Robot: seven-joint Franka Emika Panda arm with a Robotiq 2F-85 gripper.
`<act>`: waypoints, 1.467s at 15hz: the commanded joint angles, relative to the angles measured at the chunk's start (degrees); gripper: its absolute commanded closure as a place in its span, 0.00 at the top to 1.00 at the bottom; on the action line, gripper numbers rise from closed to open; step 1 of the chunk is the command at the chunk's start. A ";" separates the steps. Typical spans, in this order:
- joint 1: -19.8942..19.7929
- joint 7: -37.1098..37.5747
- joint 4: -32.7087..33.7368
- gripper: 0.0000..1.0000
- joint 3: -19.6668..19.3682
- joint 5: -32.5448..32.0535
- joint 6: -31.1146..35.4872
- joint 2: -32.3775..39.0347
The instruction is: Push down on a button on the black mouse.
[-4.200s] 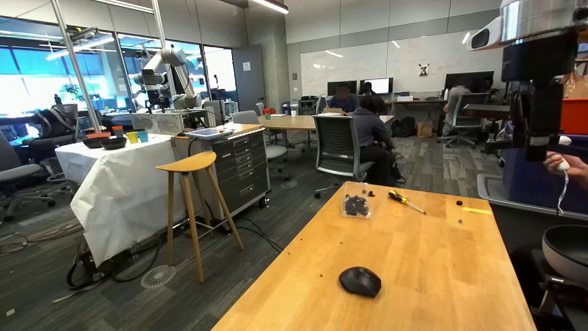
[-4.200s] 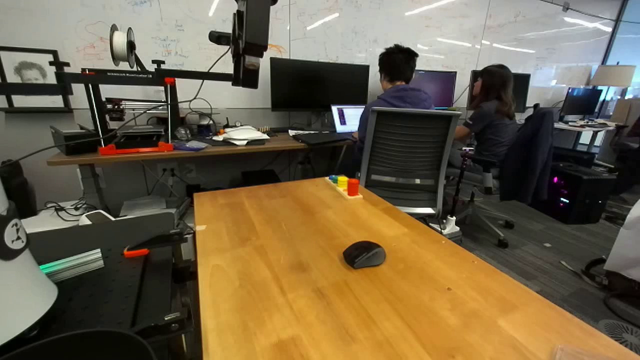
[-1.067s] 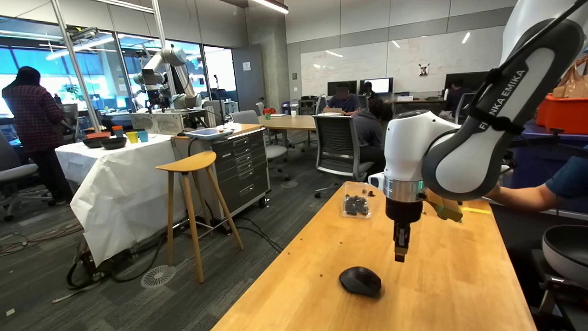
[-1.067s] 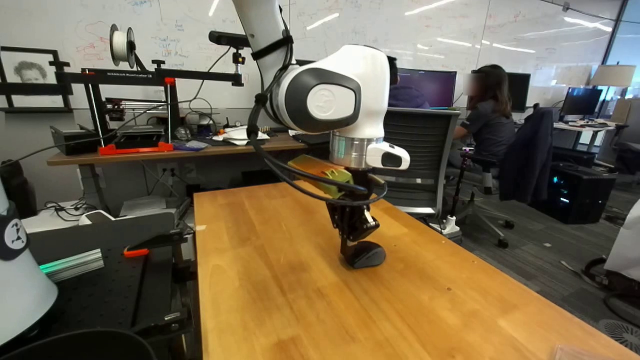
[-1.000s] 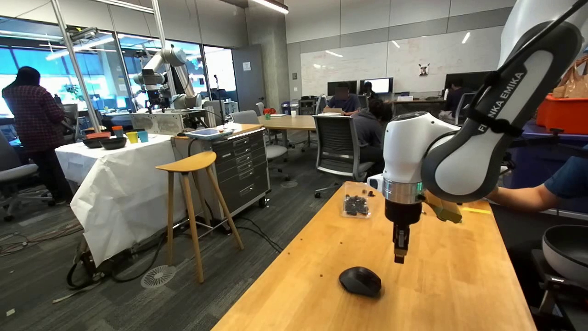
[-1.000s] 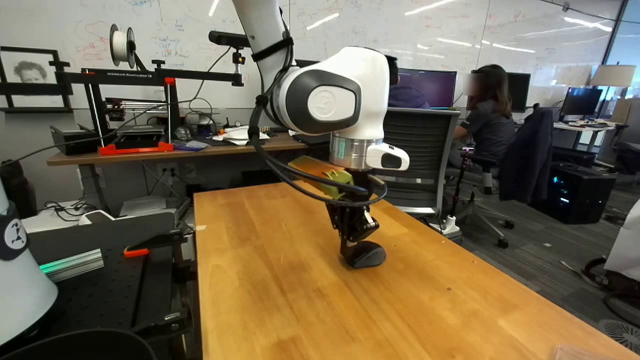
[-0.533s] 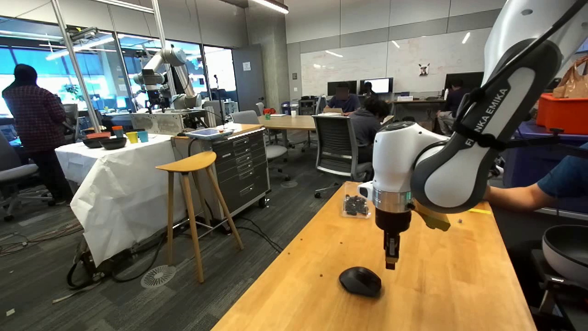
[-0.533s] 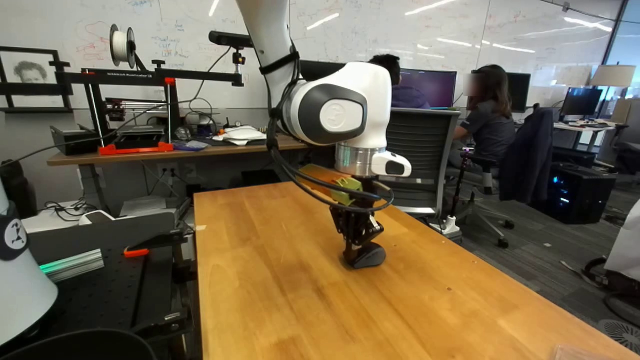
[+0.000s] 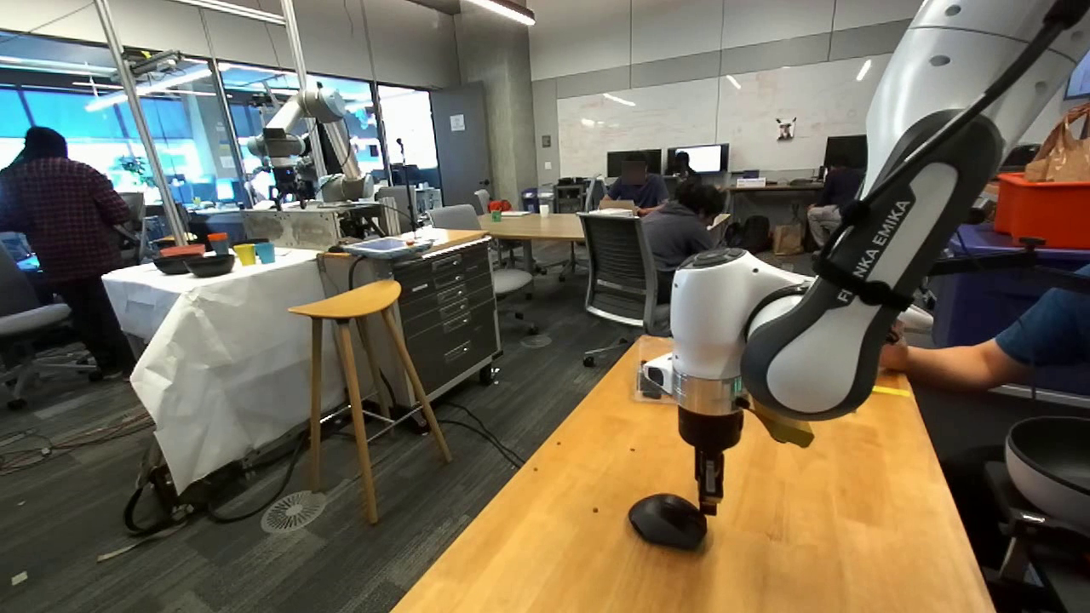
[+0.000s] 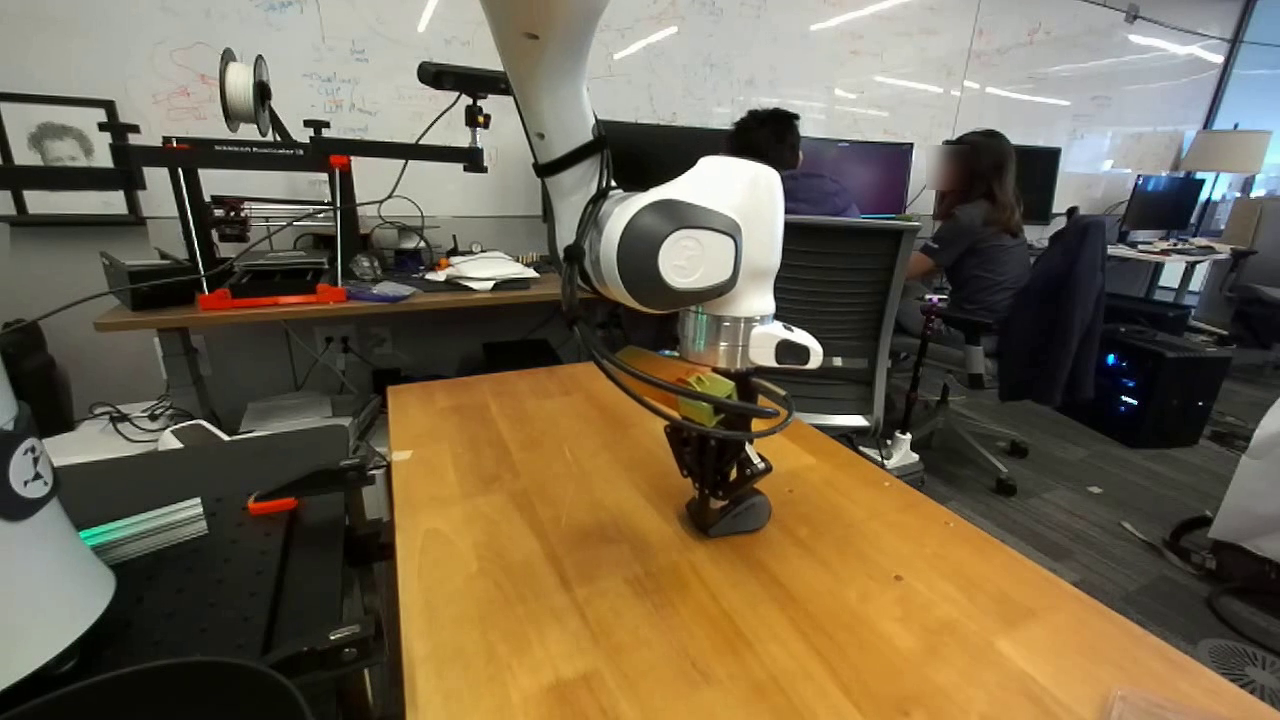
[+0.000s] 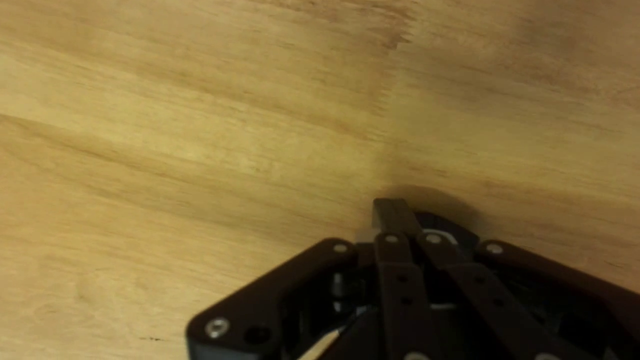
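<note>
The black mouse [image 9: 662,521] lies on the wooden table [image 9: 817,545] in both exterior views, low and rounded. My gripper [image 9: 710,509] points straight down, its tips at the edge of the mouse in that view. From the opposite side, the gripper [image 10: 706,508] covers part of the mouse [image 10: 745,514]. In the wrist view, the gripper [image 11: 391,206] has its fingertips together with nothing between them. A dark end of the mouse [image 11: 461,234] shows just beside them; the rest is hidden under the gripper. Whether the tips touch the mouse I cannot tell.
Behind the arm, a clear box [image 9: 649,393] of dark bits is partly covered. A person's forearm [image 9: 962,366] reaches to the table's far side near a yellow strip [image 9: 891,391]. A dark bowl [image 9: 1052,468] stands off the table's edge.
Over the last second my gripper has come down and moved sideways to the mouse, staying shut. The mouse has not moved. Some seconds ago the arm was high above the table.
</note>
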 commanded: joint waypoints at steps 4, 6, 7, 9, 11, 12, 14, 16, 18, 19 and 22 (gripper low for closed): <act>1.68 1.76 3.01 0.00 -1.55 -3.48 -0.06 2.51; 1.28 1.41 3.14 0.00 -1.08 -3.14 -0.21 2.43; 0.87 1.11 3.09 0.00 -0.51 -2.56 -0.58 2.11; -0.63 -0.13 2.84 0.00 1.62 -0.64 -1.49 0.82; -2.28 -1.40 2.70 0.00 4.25 1.81 -2.62 -0.73; -3.09 -1.97 2.49 0.00 5.67 3.18 -2.86 -1.81; -4.19 -2.63 2.37 0.00 7.79 5.57 -3.88 -3.75; -4.73 -2.83 1.77 0.00 9.04 7.59 -5.69 -6.54; -4.75 -2.46 1.78 0.00 8.98 8.88 -9.44 -9.95; -4.34 -1.75 1.98 0.00 8.44 9.08 -11.81 -11.47; -3.05 0.65 2.16 0.00 6.48 8.39 -19.75 -17.07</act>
